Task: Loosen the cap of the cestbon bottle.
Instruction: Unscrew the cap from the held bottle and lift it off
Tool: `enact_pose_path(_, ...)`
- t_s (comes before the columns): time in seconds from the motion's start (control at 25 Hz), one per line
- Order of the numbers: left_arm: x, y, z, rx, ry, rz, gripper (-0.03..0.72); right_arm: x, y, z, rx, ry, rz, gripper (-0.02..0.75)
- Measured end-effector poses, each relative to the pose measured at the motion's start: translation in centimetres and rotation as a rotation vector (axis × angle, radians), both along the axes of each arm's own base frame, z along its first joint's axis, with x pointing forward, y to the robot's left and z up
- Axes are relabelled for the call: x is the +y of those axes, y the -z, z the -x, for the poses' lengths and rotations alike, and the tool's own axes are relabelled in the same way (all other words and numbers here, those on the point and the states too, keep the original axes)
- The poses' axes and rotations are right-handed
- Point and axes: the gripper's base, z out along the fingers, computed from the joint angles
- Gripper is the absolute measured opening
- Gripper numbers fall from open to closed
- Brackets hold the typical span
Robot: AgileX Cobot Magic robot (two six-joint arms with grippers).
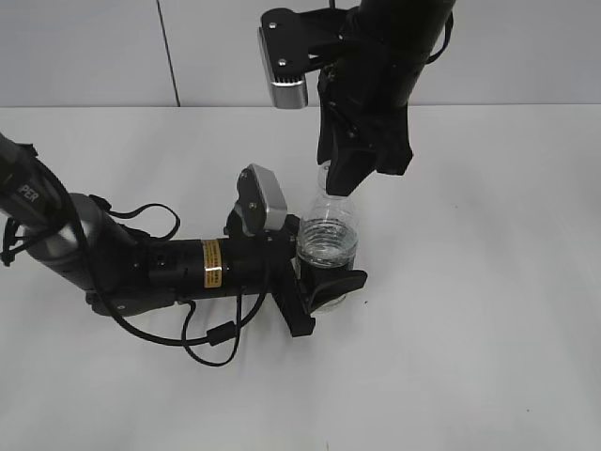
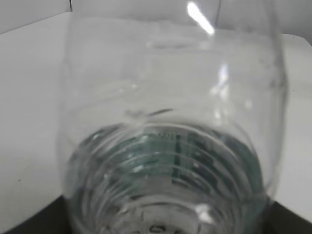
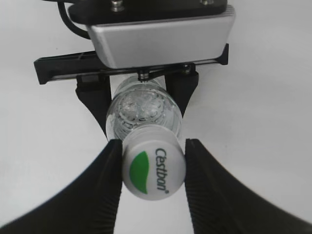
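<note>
The cestbon bottle (image 1: 329,230) stands upright on the white table, clear, with a little water in it. My left gripper (image 1: 324,282) is shut on its lower body. In the left wrist view the bottle (image 2: 170,122) fills the frame, its green label seen through the ribs, and only dark jaw corners show at the bottom. My right gripper (image 1: 344,178) comes down from above and hides the cap in the exterior view. In the right wrist view the white cap (image 3: 152,168) with its green leaf mark sits between the right fingers (image 3: 153,145), which press on both its sides above the bottle (image 3: 144,112).
The left arm (image 1: 141,263) lies low across the table from the left with loose black cables (image 1: 211,338) beside it. Its silver wrist camera (image 3: 161,39) is just left of the bottle. A grey wall (image 1: 526,56) bounds the table at the back.
</note>
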Motion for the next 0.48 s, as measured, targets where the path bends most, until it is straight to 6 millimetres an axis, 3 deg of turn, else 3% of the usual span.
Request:
enact_pose_path(0.16,0.0,0.0,0.0,0.001,0.0,0.0,0.405,-0.06,0.02,-0.05,0.003,0.032,0.006,0.328)
enact_pose_path(0.48,0.05,0.0,0.03,-0.002,0.009,0.0,0.405,-0.2,0.02,-0.16,0.013,0.08,0.007,0.48)
